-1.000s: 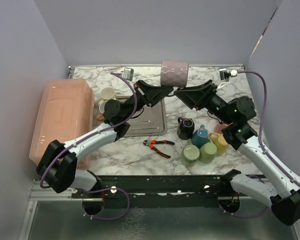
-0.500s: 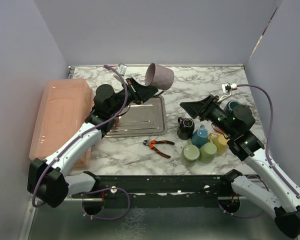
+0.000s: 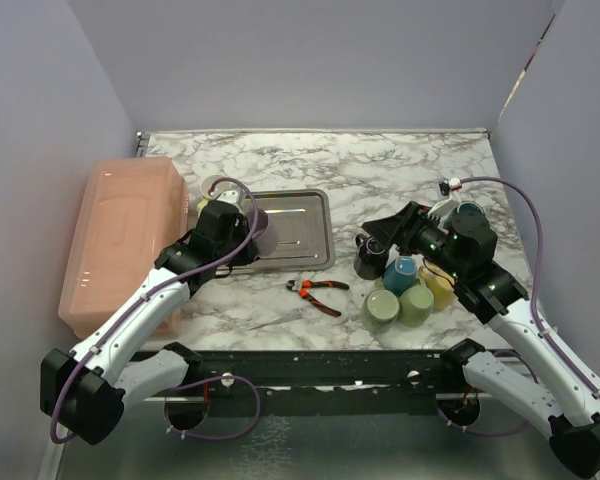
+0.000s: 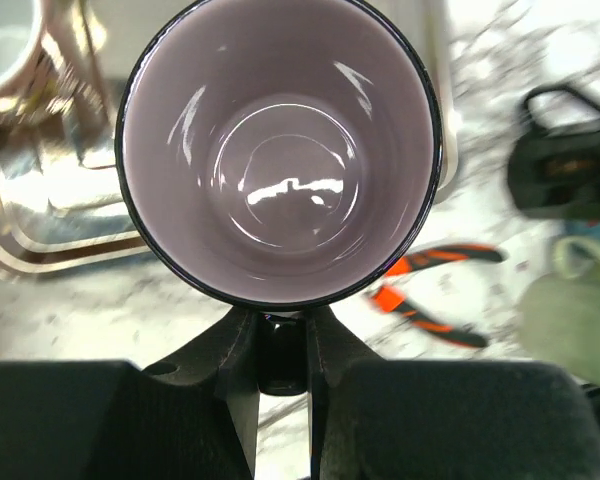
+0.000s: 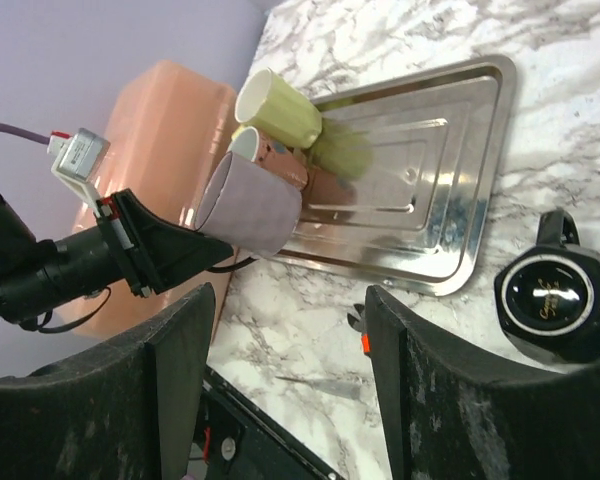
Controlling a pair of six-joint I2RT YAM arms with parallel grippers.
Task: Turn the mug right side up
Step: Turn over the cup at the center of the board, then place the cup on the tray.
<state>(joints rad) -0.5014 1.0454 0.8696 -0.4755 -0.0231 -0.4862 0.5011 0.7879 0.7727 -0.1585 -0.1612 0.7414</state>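
On the marbled worktop [image 3: 400, 160] lies a metal tray [image 3: 300, 225]. At its near left corner is the lilac mug [image 4: 280, 150], with its mouth turned toward the left wrist camera. The left pincer [image 4: 280, 345] grips the mug at its rim, and the right pincer [image 5: 285, 300] stands partly open above the worktop.

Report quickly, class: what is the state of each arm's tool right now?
Left tool: closed, holding the lilac mug.
Right tool: open, holding nothing.
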